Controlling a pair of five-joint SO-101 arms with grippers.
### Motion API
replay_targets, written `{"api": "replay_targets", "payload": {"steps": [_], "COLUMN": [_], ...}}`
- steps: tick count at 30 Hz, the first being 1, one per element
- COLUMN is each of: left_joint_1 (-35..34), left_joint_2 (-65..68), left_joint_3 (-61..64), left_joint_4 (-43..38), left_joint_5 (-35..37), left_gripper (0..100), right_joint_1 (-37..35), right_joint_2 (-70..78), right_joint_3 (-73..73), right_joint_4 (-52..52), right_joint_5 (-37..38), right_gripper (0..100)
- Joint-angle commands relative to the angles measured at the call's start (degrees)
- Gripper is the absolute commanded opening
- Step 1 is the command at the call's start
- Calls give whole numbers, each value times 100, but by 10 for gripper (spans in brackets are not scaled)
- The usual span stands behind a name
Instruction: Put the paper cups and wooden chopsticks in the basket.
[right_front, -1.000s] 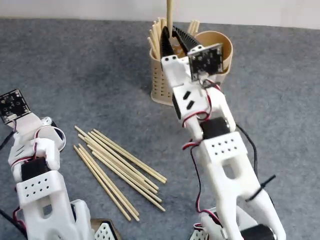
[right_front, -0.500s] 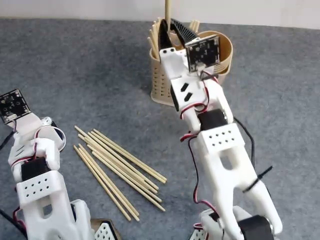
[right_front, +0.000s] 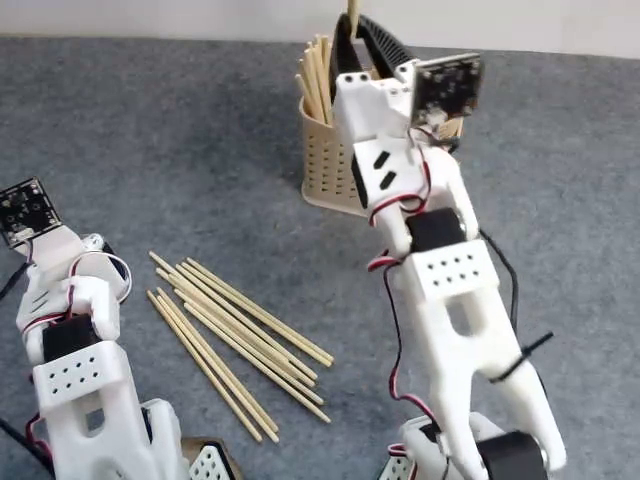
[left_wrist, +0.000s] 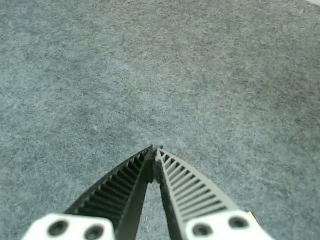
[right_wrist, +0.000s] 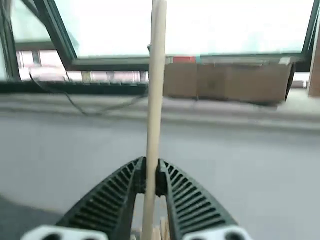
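while the right gripper (right_wrist: 151, 170) is clenched on a single upright chopstick (right_wrist: 155, 90), pinching it low on its length so most of the stick rises past the tips, it sits directly over the basket (right_front: 325, 165) at the 12 o'clock edge of the high view. the stick's long axis runs straight up and down, in line with the basket's opening, so the coming move looks like a plain lowering and letting go. other standing chopsticks (right_front: 318, 70) lean in the basket at about 8 o'clock from the gripper. the held stick's top is cut off by the frame and its lower end is hidden behind the gripper and arm, so i cannot tell whether it has entered the basket; the arm also hides much of the basket's inside. the loose chopsticks (right_front: 235, 335) lie flat on the grey desk (right_front: 180, 150) at about 7 o'clock from the basket, their long axes running 10 to 4 o'clock. the left gripper (left_wrist: 154, 150), closed on nothing over bare desk, belongs to the nearer arm.
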Motion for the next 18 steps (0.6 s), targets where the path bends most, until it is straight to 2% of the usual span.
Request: {"api": "replay_targets", "payload": {"steps": [1,10,14,18], "left_joint_1": [4,4,4,4], "left_joint_2": [-110,-110,-110,-110], "left_joint_3": [-66,-66,-66,-66], "left_joint_4": [-105,-105,-105,-105], "left_joint_5": [44,44,44,44], "left_gripper": [32,32,32,32], "right_joint_1": [57,330,382,382], "right_joint_2": [-488,356,646,892], "right_joint_3": [-338,-391,-374,-365], "right_joint_4": [-101,-189,-927,-1138], "right_joint_5": [-70,-70,-70,-70], "right_gripper": [6,6,6,6]}}
